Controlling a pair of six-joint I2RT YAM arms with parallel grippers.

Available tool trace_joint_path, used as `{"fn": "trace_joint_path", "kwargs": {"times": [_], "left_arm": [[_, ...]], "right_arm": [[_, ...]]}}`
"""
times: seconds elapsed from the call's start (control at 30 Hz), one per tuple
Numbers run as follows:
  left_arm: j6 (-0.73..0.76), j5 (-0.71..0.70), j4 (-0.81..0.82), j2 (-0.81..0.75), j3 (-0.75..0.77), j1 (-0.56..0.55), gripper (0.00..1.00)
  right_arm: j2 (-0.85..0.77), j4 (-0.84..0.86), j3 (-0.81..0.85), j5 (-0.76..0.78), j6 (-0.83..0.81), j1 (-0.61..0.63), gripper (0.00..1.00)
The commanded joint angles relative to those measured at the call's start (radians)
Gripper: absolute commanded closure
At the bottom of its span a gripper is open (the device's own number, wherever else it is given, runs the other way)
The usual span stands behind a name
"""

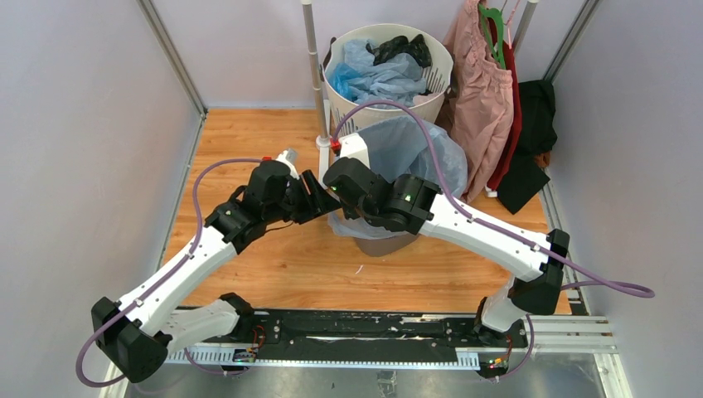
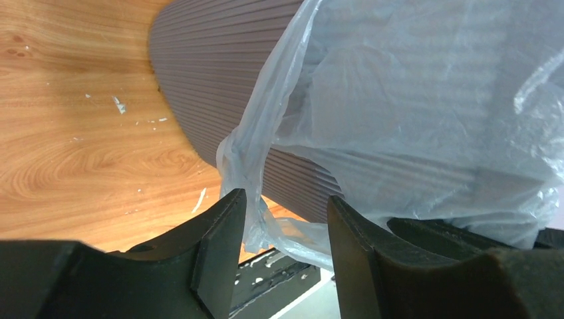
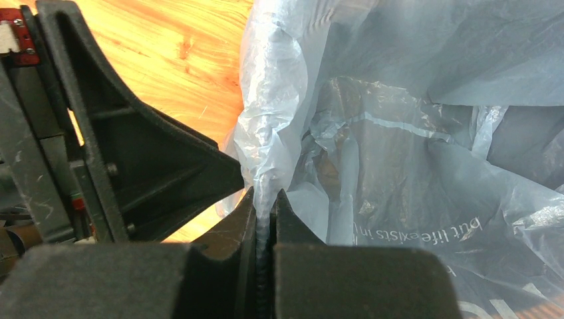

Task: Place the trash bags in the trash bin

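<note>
The large pale blue see-through trash bag (image 1: 419, 149) is draped over the mouth of the dark grey trash bin (image 1: 383, 245), which stands mid-floor. My right gripper (image 1: 333, 177) is shut on a bunched edge of the bag (image 3: 266, 133) at the bin's left rim (image 3: 265, 207). Printed lettering shows on the bag's inside. My left gripper (image 1: 322, 197) is open just left of the bin. In the left wrist view (image 2: 286, 226) a hanging fold of the bag (image 2: 412, 100) lies between its fingertips (image 2: 223, 219), in front of the bin's ribbed wall (image 2: 213, 66).
A round white slotted basket (image 1: 439, 62) behind the bin holds more blue bags (image 1: 373, 79) and something black. A white pole (image 1: 313, 75) stands beside it. Pink garments (image 1: 481, 91) and black cloth (image 1: 530, 141) hang at the right. Grey walls flank the wooden floor (image 1: 249, 141).
</note>
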Motion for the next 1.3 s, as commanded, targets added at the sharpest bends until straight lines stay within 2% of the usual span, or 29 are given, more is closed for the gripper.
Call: {"fn": "trace_joint_path", "kwargs": {"times": [0.0, 0.5, 0.6, 0.7, 0.9, 0.93, 0.97, 1.0, 1.27], "left_arm": [[0.035, 0.007, -0.028, -0.03, -0.006, 0.005, 0.46], [0.022, 0.03, 0.052, -0.007, -0.088, 0.005, 0.56], [0.02, 0.033, 0.064, 0.01, -0.088, 0.005, 0.62], [0.02, 0.04, 0.083, 0.033, -0.087, 0.005, 0.74], [0.024, 0.052, 0.102, 0.071, -0.079, 0.005, 0.83], [0.026, 0.054, 0.103, 0.075, -0.079, 0.005, 0.88], [0.029, 0.055, 0.106, 0.077, -0.08, 0.005, 0.97], [0.031, 0.055, 0.105, 0.078, -0.081, 0.005, 1.0], [0.037, 0.039, 0.108, 0.02, -0.122, 0.005, 1.0]], "right_arm": [[0.008, -0.045, -0.043, -0.048, 0.063, -0.012, 1.0], [0.003, -0.021, -0.049, -0.059, 0.059, -0.021, 1.0], [0.002, -0.014, -0.053, -0.064, 0.057, -0.022, 1.0], [-0.001, -0.01, -0.057, -0.066, 0.056, -0.022, 1.0], [-0.007, -0.005, -0.068, -0.064, 0.052, -0.025, 1.0], [-0.008, -0.005, -0.069, -0.064, 0.051, -0.027, 1.0], [-0.011, -0.005, -0.071, -0.066, 0.05, -0.03, 1.0], [-0.013, -0.003, -0.074, -0.065, 0.049, -0.031, 1.0], [-0.04, 0.002, -0.086, -0.057, 0.043, -0.05, 1.0]]}}
